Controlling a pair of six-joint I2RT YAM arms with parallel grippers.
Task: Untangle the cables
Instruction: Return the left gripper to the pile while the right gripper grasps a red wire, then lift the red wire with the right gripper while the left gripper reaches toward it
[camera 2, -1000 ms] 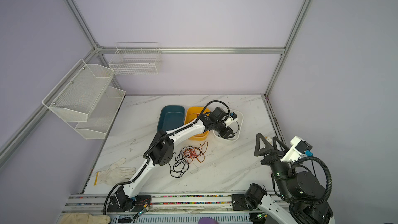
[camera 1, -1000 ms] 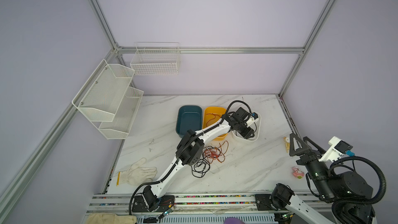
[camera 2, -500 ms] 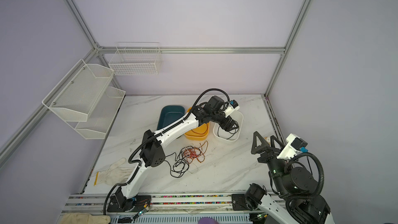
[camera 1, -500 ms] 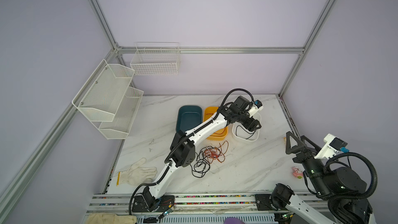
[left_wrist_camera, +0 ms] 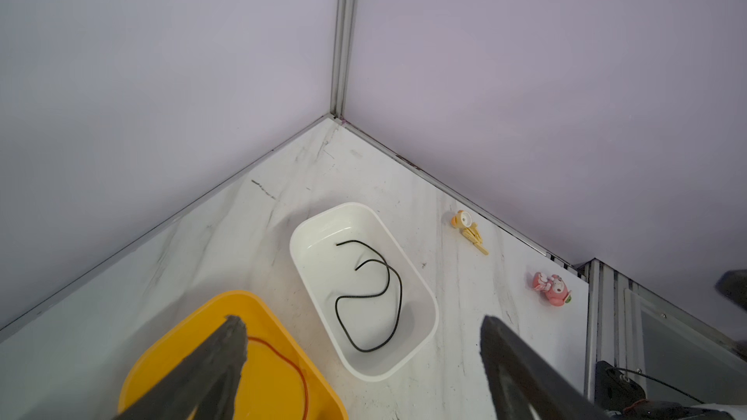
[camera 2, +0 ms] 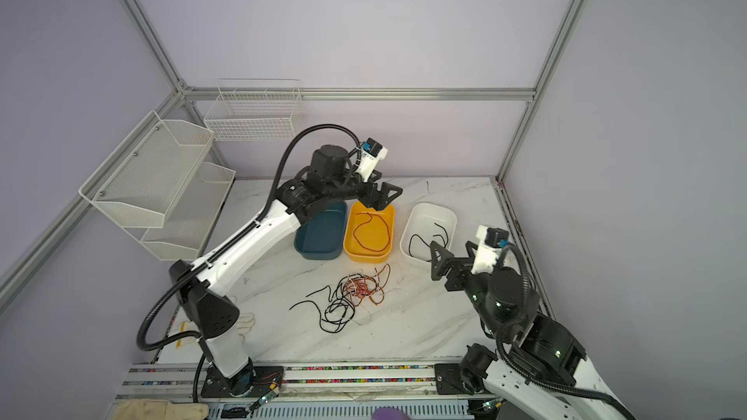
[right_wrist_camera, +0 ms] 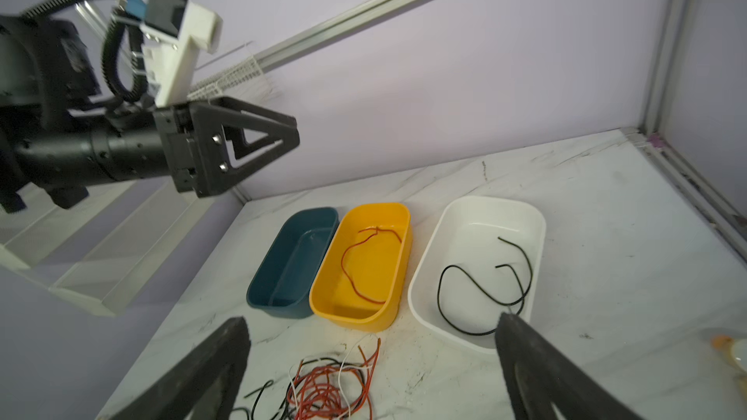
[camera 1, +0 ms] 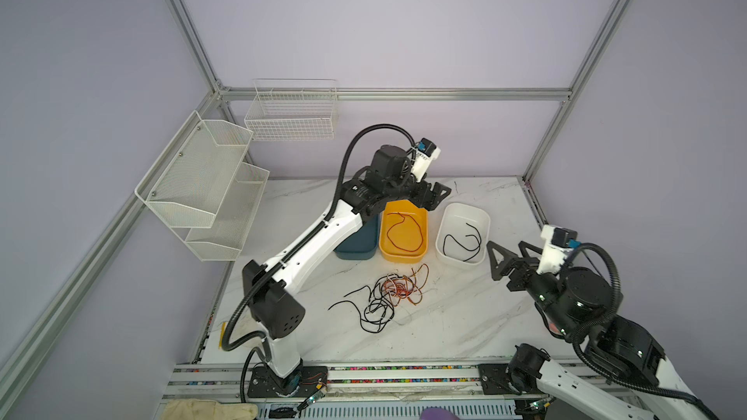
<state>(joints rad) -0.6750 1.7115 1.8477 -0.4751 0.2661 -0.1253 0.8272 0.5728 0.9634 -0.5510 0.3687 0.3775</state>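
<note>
The bins explain the placing: each colour gets its own container. The yellow bin (camera 1: 404,257) holds one red-orange cable (right_wrist_camera: 342,266), which lies loose on its floor. Just beside the yellow bin, on the side of the right arm, the white bin (camera 1: 465,206) holds one black cable (left_wrist_camera: 400,292) in an open curl. On the opposite side of the yellow bin, and touching it, stands a dark teal bin (camera 2: 319,232) with nothing in it; I judge that it waits for the white wires.

The left gripper (camera 1: 438,197) hangs in the air above the far end of the yellow bin and points toward the white bin. Its jaws stand wide apart and there is nothing between them. The right gripper (camera 1: 505,250) is on the move beyond the white bin, well apart from the yellow bin. Its jaws are also spread wide and hold nothing, and it looks toward the heap, probably so that it is ready to pin a strand.

The remaining cables (camera 1: 388,292) lie as one tangle on the marble table (camera 1: 444,317), near the front wall of the yellow bin. Black, red-orange and white strands cross each other there. I judge the task only begun: two wires are sorted and most are not yet separated. The next pick needs a free end at the edge of the knot, because a grip in its middle can lift the whole bundle.
</note>
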